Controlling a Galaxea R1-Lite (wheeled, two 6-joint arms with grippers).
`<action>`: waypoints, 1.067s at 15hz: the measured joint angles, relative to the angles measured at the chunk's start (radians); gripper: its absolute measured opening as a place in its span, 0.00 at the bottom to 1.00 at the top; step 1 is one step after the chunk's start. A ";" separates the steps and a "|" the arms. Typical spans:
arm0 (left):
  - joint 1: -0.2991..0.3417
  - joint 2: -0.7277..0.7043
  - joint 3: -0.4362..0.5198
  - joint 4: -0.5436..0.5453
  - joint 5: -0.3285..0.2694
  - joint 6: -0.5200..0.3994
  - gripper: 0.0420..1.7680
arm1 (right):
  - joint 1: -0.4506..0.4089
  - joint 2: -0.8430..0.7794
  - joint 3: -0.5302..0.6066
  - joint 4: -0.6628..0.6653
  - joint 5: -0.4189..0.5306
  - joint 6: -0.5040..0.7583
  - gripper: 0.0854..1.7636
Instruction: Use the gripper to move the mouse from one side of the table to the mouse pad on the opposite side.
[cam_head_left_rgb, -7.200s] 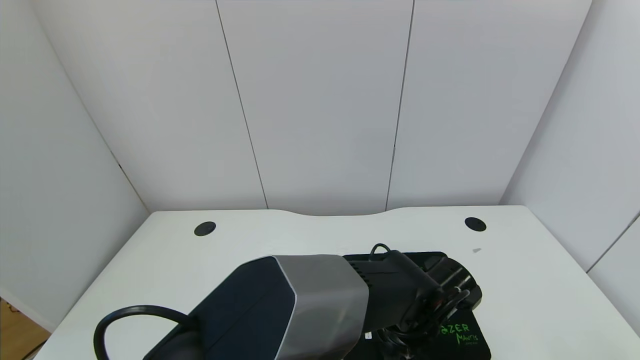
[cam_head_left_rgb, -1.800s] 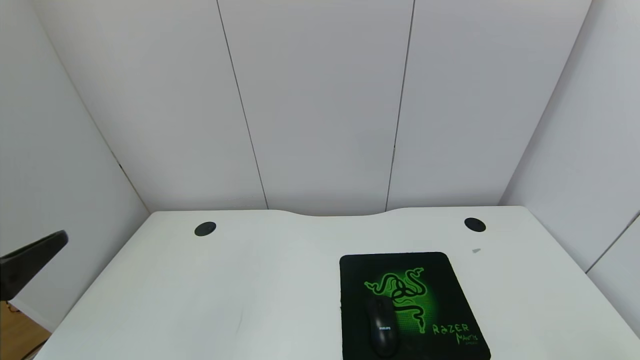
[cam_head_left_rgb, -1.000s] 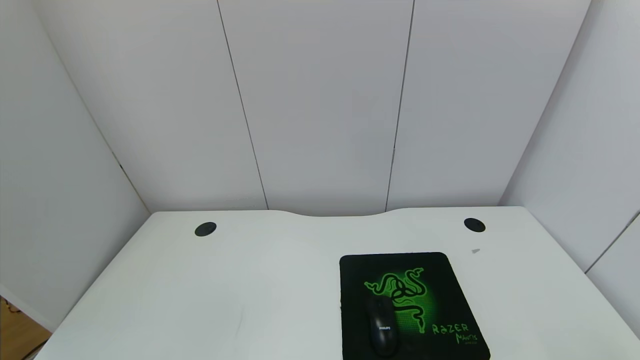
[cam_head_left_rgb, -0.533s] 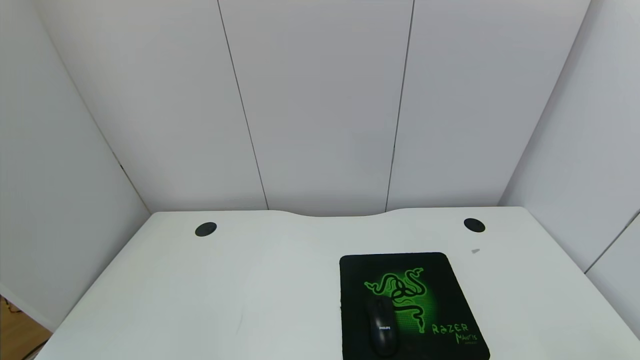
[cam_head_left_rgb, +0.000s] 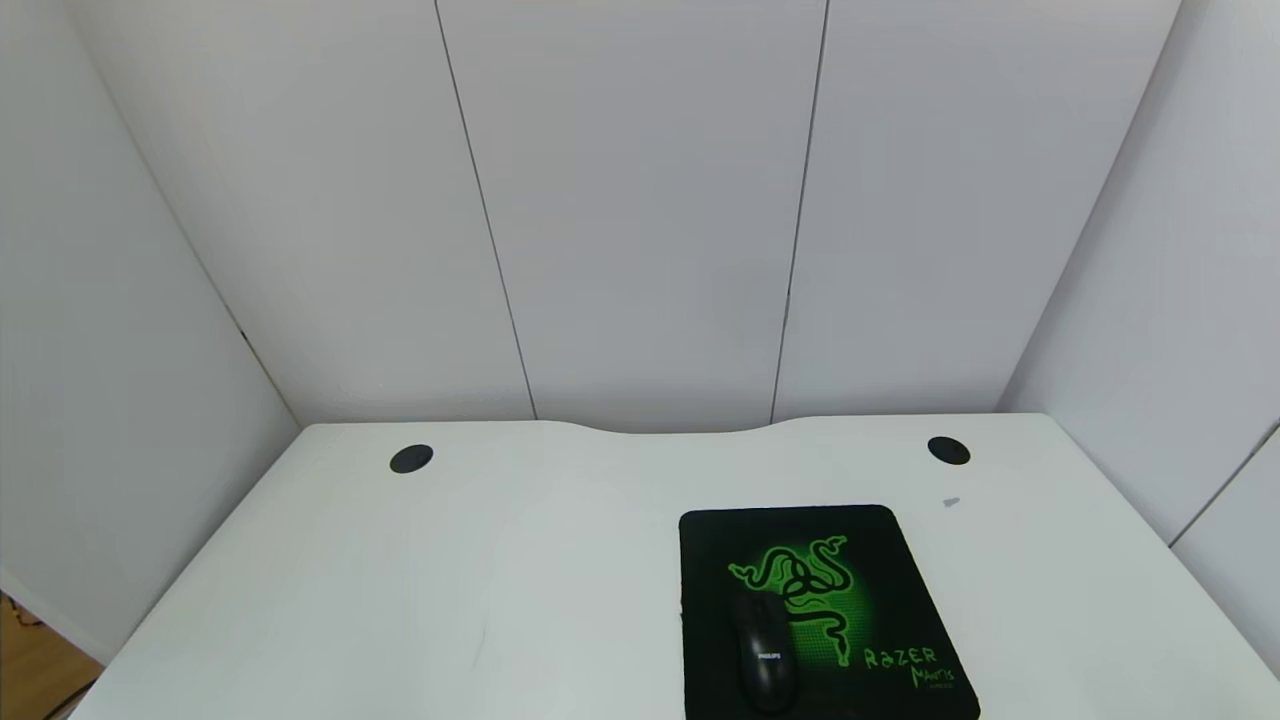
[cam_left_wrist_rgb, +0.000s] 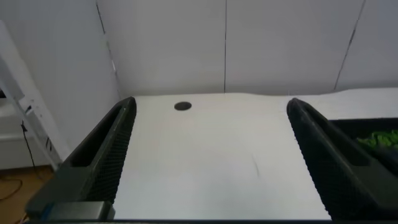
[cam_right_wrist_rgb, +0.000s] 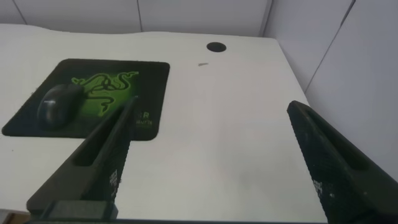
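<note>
White wall panels close in the white table (cam_head_left_rgb: 500, 560), where the mouse (cam_head_left_rgb: 765, 652) lies on the near part of the mouse pad (cam_head_left_rgb: 880, 560) on the right side. Both arms sit pulled back off the near edge, left gripper (cam_left_wrist_rgb: 208, 162) and right gripper (cam_right_wrist_rgb: 211, 162) each with fingers spread wide, holding nothing.

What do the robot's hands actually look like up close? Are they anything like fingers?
Each wrist view shows two long, flat black fingers, not human ones. The left hand has fingers with ribbed inner faces. The right hand looks the same, with small pale markings near the base of its fingers. No cables or sleeves show on the fingers.
</note>
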 joint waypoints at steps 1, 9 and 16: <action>0.000 0.000 0.039 0.032 -0.001 -0.003 0.97 | 0.000 0.000 0.000 0.000 0.000 0.000 0.97; 0.000 -0.001 0.075 0.160 -0.053 -0.031 0.97 | 0.000 0.000 0.000 0.000 0.000 0.000 0.97; 0.000 0.000 0.075 0.160 -0.051 -0.041 0.97 | 0.000 0.000 0.000 0.000 0.000 0.000 0.97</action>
